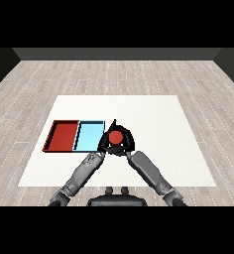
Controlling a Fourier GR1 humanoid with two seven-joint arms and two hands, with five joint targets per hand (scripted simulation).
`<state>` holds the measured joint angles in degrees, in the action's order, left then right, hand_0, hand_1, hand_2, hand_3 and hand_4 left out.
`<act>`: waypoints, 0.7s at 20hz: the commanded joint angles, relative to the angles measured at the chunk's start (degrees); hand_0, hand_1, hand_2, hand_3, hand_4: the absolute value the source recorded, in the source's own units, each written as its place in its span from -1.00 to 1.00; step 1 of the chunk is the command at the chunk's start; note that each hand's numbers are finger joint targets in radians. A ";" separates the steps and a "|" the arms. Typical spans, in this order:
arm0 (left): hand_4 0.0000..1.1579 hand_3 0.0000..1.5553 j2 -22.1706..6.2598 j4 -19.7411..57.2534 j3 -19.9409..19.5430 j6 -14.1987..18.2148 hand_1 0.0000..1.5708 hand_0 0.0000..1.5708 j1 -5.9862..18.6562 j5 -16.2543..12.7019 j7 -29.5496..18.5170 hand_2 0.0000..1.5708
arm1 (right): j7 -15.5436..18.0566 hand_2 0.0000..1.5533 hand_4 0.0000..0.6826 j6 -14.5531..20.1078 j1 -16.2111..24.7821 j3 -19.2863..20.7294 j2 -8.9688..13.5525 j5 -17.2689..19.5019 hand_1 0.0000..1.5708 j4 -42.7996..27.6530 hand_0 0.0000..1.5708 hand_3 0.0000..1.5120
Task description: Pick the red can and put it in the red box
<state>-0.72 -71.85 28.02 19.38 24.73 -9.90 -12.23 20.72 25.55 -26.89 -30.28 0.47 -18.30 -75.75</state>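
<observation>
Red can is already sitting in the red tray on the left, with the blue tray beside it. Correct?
Not quite. The head view shows the red can outside both trays, just right of the light blue tray, with the right hand curled round it. The red tray does lie at the left, the blue one beside it.

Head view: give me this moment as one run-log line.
red can: between both hands, right of trays | right hand: curled round can | left hand: at can | red tray: no can
</observation>
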 commanded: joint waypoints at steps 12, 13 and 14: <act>0.68 0.87 0.65 0.89 4.76 10.65 1.00 1.00 4.33 0.06 7.26 0.96 | 0.78 0.85 0.56 -1.38 3.60 -0.67 -0.37 1.35 0.87 -4.41 0.87 0.84; 0.77 0.88 0.65 4.36 3.46 7.80 1.00 1.00 0.65 -0.34 0.58 0.96 | -2.45 0.85 0.63 -0.84 -0.53 0.04 -0.42 0.45 0.86 -3.40 0.86 0.84; 0.72 0.86 0.65 1.81 4.85 10.01 1.00 1.00 2.02 -0.15 4.45 0.96 | -1.15 0.85 0.64 0.14 1.61 -1.65 -0.42 0.36 0.87 -6.01 0.87 0.84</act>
<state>-1.55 -73.26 31.02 28.15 25.37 -9.41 -9.81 19.49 25.83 -26.28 -30.14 1.08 -18.18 -78.68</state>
